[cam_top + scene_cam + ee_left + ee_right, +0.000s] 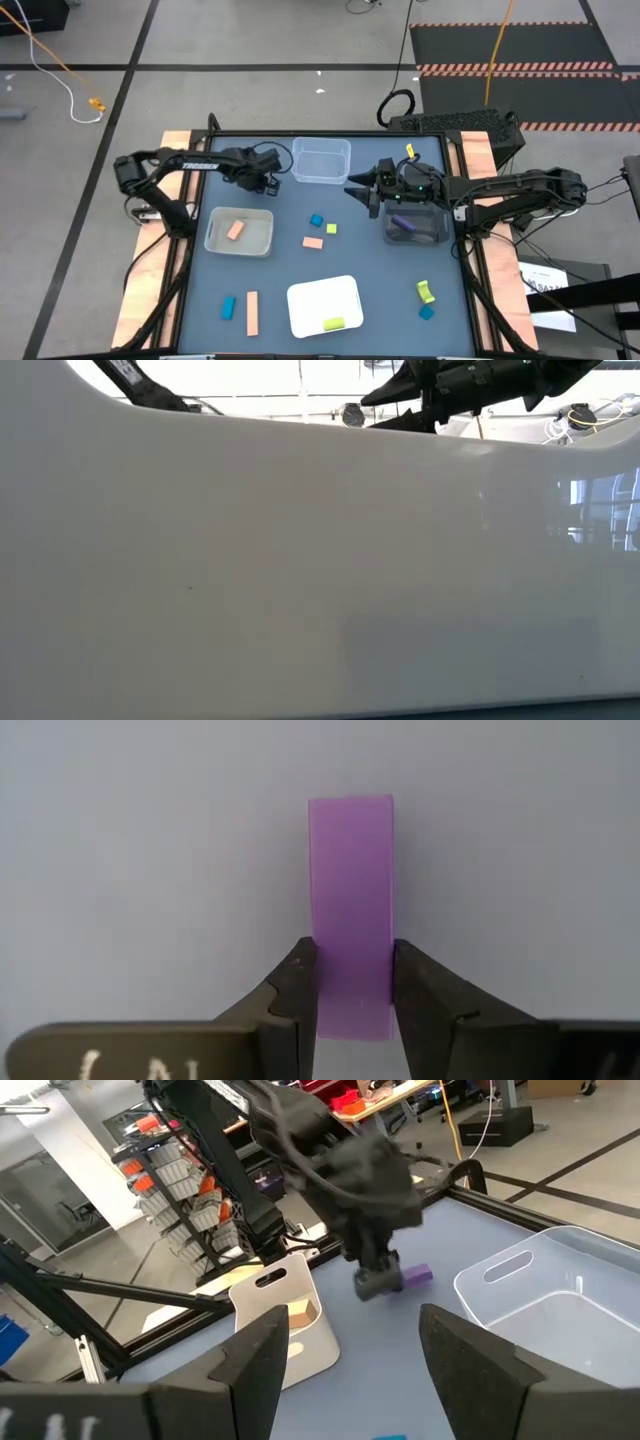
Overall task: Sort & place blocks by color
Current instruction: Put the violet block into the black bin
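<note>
Filling the low view, the white tray's [320, 580] wall stands right against the lens, with only the arms showing above it. On the left wrist view, the left gripper [352, 982] has its fingers [292, 990] pressed onto both sides of a purple block [351, 890] just above the blue table [150, 870]. From above, that gripper [268, 181] sits near the clear bin [321, 162], beside the grey bin [240, 232] holding a peach block [235, 229]. The right gripper [358, 192] hovers beside the dark bin [416, 226], its fingers [470, 1365] apart and empty. Blue, peach and yellow-green blocks lie scattered about the table.
</note>
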Motion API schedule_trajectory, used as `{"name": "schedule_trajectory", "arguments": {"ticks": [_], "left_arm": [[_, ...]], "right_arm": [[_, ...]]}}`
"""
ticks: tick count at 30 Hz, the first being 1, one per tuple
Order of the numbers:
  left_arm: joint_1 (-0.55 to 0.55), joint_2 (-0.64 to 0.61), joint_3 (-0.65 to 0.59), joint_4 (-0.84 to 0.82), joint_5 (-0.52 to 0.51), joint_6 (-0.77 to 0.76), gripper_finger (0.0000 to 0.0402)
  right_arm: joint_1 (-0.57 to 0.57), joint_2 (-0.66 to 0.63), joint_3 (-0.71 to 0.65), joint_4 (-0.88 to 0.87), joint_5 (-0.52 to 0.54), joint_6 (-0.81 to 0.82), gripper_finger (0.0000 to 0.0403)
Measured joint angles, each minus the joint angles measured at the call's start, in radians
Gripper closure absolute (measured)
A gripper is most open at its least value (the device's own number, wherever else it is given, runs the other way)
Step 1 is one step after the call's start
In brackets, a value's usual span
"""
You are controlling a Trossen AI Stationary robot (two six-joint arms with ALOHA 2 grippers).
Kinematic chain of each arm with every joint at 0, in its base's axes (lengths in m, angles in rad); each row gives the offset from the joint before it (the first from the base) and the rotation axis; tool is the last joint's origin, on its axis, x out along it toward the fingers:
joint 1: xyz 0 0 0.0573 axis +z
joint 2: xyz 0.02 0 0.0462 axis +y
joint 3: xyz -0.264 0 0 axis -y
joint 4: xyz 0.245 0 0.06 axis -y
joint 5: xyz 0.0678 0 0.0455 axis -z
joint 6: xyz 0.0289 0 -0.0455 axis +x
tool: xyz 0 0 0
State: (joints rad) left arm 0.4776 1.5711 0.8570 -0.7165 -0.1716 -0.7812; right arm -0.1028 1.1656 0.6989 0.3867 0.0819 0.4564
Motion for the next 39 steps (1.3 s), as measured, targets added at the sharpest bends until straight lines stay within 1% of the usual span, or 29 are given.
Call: {"name": "schedule_trajectory", "arguments": {"ticks": [2, 5, 9, 11, 14, 18, 21, 24, 29, 33, 39], "left_arm": [[-0.036, -0.052, 0.000, 0.032, 0.013, -0.014, 0.0306], [-0.103, -0.147, 0.000, 0.137, 0.019, -0.016, 0.0306], [-0.192, -0.260, 0.000, 0.367, 0.020, 0.031, 0.0306], [-0.237, -0.304, 0.002, 0.514, 0.018, 0.075, 0.0306], [-0.290, -0.341, 0.002, 0.716, 0.018, 0.115, 0.0306], [-0.347, -0.357, 0.003, 0.968, 0.024, 0.170, 0.0306], [-0.383, -0.357, 0.003, 1.093, 0.037, 0.205, 0.0306], [-0.409, -0.357, 0.003, 1.129, 0.036, 0.233, 0.0306], [-0.441, -0.349, 0.003, 1.115, 0.036, 0.230, 0.0306], [-0.476, -0.333, 0.003, 1.104, 0.038, 0.223, 0.0306], [-0.507, -0.297, 0.004, 1.101, 0.041, 0.225, 0.0306]], "right_arm": [[0.000, 0.000, 0.000, -0.006, 0.000, 0.000, 0.0188], [0.000, 0.000, 0.000, -0.014, 0.000, 0.000, 0.0188], [0.000, 0.000, 0.000, -0.024, 0.000, -0.015, 0.0188], [0.000, 0.000, 0.000, -0.023, 0.000, -0.029, 0.0188], [-0.001, 0.000, 0.000, -0.022, 0.000, -0.034, 0.0188], [-0.002, 0.000, 0.000, 0.001, -0.001, -0.032, 0.0188], [0.001, 0.000, 0.000, 0.046, -0.004, -0.031, 0.0188], [0.010, 0.000, 0.000, 0.133, -0.006, -0.021, 0.0188], [0.031, 0.000, 0.001, 0.287, -0.018, -0.020, 0.0188], [0.033, -0.001, 0.001, 0.299, -0.035, 0.034, 0.0175], [0.032, 0.012, 0.011, 0.291, -0.035, 0.111, 0.0130]]}}
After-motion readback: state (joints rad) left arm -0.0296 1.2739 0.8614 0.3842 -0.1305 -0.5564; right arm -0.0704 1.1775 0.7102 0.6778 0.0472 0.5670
